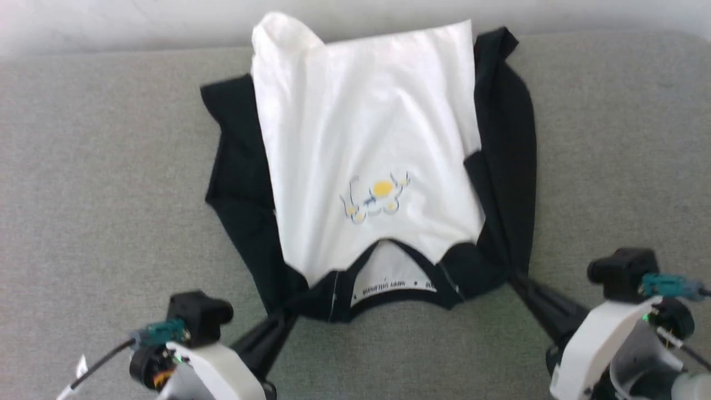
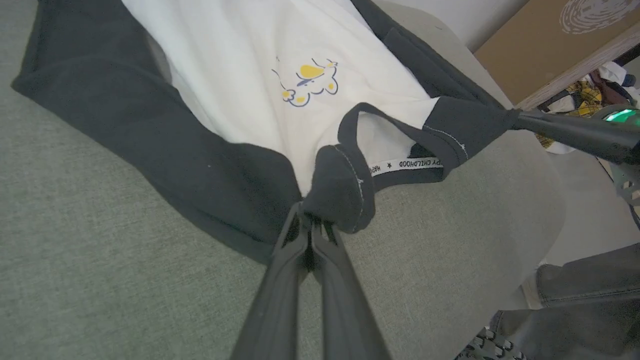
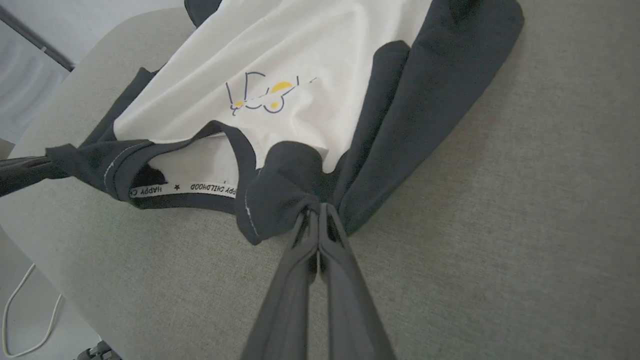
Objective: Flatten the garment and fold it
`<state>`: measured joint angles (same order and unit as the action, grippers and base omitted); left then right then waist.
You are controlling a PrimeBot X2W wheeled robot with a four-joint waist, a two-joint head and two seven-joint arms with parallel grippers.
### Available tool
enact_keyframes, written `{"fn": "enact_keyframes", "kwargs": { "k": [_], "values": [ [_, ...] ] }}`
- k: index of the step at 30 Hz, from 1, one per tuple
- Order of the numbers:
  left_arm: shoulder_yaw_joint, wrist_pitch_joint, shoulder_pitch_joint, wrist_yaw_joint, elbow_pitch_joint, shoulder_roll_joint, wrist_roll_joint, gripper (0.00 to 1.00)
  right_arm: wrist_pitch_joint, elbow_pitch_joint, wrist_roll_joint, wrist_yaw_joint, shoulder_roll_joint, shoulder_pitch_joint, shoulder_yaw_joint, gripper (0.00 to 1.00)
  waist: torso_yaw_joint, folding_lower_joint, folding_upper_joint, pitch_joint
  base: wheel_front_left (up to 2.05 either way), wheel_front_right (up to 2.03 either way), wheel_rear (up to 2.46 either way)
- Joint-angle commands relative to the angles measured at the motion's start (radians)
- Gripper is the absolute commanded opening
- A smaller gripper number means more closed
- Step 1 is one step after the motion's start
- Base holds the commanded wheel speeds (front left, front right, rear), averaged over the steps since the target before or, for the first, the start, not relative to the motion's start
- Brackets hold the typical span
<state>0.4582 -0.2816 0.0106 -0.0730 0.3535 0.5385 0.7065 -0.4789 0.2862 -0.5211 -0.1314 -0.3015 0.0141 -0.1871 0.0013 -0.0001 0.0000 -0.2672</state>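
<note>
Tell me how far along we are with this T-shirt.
Done: the garment lies print-up on the grey fabric surface, roughly spread. In hand: the left hand and right hand are each shut on a black shoulder beside the collar. Left: the sleeves lie bunched along both sides, the far left hem corner is curled, and no fold is made yet.
</note>
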Motion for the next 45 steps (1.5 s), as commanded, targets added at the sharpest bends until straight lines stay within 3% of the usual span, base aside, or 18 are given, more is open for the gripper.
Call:
{"fn": "enact_keyframes", "kwargs": {
  "k": [1,12,22,31,42,43,44,45],
  "values": [
    [0.009,-0.019,0.025,-0.007,0.012,0.011,0.015,0.00,-0.032,0.015,-0.020,0.001,-0.013,0.026,-0.005,0.00,-0.003,0.0001,0.0000,0.035,0.00,0.00,0.00],
    [0.059,-0.133,0.143,-0.039,0.049,0.052,0.076,0.00,-0.226,0.074,-0.107,0.001,-0.078,0.153,-0.013,0.00,-0.010,0.0001,0.0000,0.104,0.00,0.00,0.00],
    [0.088,-0.197,0.233,-0.071,0.074,0.074,0.125,0.00,-0.356,0.114,-0.132,0.001,-0.073,0.271,0.033,0.00,-0.008,0.0001,0.0000,0.132,0.00,0.00,0.00],
    [0.089,-0.146,0.202,-0.036,0.001,0.041,0.122,0.00,-0.313,0.099,-0.087,0.001,-0.065,0.270,0.007,0.00,-0.008,0.0001,0.0000,0.120,0.00,0.00,0.00],
    [0.118,-0.111,0.094,0.023,-0.229,-0.010,0.088,0.00,-0.153,-0.102,-0.054,0.001,-0.065,0.176,-0.085,0.00,-0.010,0.0001,0.0000,0.093,0.00,0.00,0.00],
    [0.117,-0.098,0.088,0.026,-0.240,-0.022,0.088,0.35,-0.134,-0.118,-0.053,0.001,-0.062,0.167,-0.089,0.00,-0.010,0.0001,0.0000,0.091,0.00,0.00,0.00],
    [0.116,-0.085,0.085,0.028,-0.249,-0.035,0.093,1.00,-0.117,-0.134,-0.053,0.001,-0.061,0.159,-0.094,0.13,-0.010,0.0001,0.0000,0.090,0.00,0.00,0.00],
    [0.115,-0.077,0.083,0.030,-0.256,-0.044,0.096,1.00,-0.103,-0.148,-0.055,0.001,-0.059,0.154,-0.100,0.32,-0.010,0.0001,0.0000,0.091,0.00,0.00,0.00]
  ]
}}
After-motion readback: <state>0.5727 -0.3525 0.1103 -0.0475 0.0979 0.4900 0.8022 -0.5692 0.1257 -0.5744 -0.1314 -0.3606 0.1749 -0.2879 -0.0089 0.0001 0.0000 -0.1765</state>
